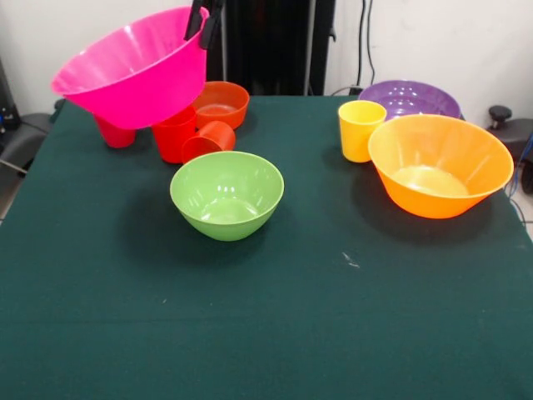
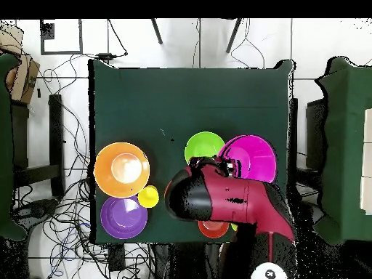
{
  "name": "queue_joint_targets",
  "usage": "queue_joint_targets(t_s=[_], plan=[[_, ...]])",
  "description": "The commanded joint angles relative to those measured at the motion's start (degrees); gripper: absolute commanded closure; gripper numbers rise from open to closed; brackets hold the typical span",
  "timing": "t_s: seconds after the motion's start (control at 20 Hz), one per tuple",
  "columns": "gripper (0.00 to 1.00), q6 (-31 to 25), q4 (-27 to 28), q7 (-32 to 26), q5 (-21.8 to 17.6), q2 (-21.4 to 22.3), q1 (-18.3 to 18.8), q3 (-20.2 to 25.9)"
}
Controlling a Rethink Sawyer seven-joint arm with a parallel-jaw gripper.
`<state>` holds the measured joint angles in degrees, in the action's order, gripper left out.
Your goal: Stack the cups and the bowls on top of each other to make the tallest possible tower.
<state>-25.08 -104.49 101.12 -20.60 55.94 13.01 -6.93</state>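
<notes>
My gripper is shut on the right rim of the large pink bowl and holds it tilted in the air at the table's far left. Under it stand a crimson cup and a red cup. An orange cup lies on its side beside them. The green bowl sits empty on the cloth, nearer and to the right of the pink bowl. In the overhead view the pink bowl is beside the green bowl, and the arm hides the cups. The lime green cup is hidden.
The small orange-red bowl sits behind the red cup. At the right are the yellow cup, the purple bowl and the large orange-yellow bowl. Dark green cloth covers the table.
</notes>
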Motion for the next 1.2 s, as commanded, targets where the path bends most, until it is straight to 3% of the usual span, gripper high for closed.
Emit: queue_joint_targets(t_s=[0.05, 0.3, 0.8, 1.2], plan=[[1.0, -1.76, 1.87, 8.61, 0.87, -4.52, -2.13, 1.07], [1.0, 1.6, 2.34, 8.81, 0.87, -8.08, -1.4, 1.31], [1.0, 3.42, 1.95, 9.51, 1.51, -9.24, -1.77, 1.33], [1.0, 0.96, 3.01, 10.19, 2.04, -8.16, -3.77, 0.2]])
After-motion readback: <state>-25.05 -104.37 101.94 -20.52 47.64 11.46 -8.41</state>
